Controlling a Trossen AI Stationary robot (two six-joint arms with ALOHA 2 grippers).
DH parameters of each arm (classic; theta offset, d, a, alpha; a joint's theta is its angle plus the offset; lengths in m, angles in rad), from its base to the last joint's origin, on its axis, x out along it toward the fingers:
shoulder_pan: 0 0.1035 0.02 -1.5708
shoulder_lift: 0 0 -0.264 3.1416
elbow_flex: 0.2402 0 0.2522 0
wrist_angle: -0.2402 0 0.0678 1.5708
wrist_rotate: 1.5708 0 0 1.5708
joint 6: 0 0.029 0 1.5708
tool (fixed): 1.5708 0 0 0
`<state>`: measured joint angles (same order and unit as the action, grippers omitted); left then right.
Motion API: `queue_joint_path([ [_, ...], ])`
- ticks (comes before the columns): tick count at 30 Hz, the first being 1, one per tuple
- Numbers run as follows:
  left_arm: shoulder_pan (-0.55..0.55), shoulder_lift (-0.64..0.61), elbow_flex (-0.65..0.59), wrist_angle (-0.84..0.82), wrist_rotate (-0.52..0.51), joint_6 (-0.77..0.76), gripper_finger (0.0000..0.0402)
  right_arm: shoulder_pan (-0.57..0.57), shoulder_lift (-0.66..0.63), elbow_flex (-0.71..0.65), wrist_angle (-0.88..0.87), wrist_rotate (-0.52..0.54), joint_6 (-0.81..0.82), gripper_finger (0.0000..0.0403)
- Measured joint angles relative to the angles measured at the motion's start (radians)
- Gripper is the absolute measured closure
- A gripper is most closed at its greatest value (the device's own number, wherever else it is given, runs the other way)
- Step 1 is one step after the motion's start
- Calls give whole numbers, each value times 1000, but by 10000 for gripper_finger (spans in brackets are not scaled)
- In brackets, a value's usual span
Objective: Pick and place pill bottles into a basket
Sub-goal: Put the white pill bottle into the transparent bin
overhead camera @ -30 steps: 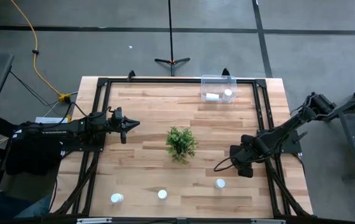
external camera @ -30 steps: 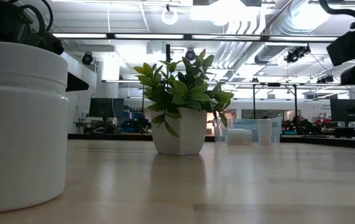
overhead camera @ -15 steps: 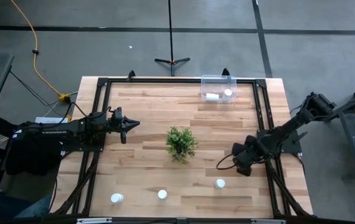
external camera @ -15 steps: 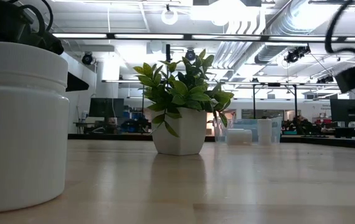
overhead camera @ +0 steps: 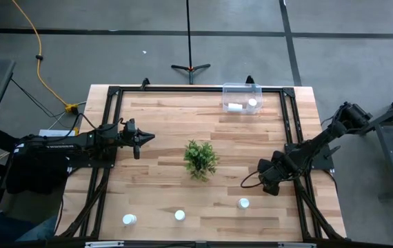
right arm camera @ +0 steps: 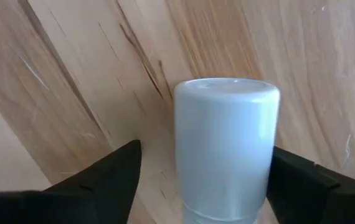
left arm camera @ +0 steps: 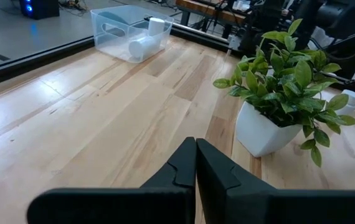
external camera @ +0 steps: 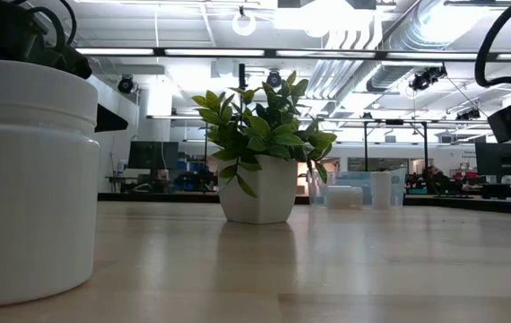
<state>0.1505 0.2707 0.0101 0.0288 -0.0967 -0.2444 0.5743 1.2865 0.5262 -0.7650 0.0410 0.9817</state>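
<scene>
The left tool [overhead camera: 143, 138] hung over the left part of the desk [overhead camera: 155, 179], well short of the plant, its fingers [left arm camera: 184, 168] pressed together and holding nothing.

Three pill bottles stood along the near edge of the desk: one [overhead camera: 129, 220] at the near left corner, one [overhead camera: 180, 215] near the middle of that edge, and one [overhead camera: 243, 203] further right. In the low view, one bottle [external camera: 31, 179] stood large in the foreground.

The potted plant [overhead camera: 200, 158] stood upright at the centre of the desk, apart from all bottles.

The basket [overhead camera: 242, 98] sat at the far edge, right of centre. It held two pill bottles: one [overhead camera: 235, 107] lying on its side and one [overhead camera: 252, 102] standing upright beside it.

The right tool [overhead camera: 269, 173] was positioned over another bottle, behind and to the right of the right-hand bottle of the near row. In the right wrist view, its fingers [right arm camera: 103, 174] were spread wide with that other bottle [right arm camera: 226, 143] standing upright between them, clear of both fingers and not gripped.
</scene>
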Motion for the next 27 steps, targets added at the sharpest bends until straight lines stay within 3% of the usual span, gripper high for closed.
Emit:
queue_joint_path([
  [14, 0, 0, 0, 0, -2, 0, 355, -1, 0, 0, 25, -19, -24, 232],
  [27, 0, 0, 0, 0, -2, 0, 355, -1, 2, 16, 19, -33, -24, 237],
])
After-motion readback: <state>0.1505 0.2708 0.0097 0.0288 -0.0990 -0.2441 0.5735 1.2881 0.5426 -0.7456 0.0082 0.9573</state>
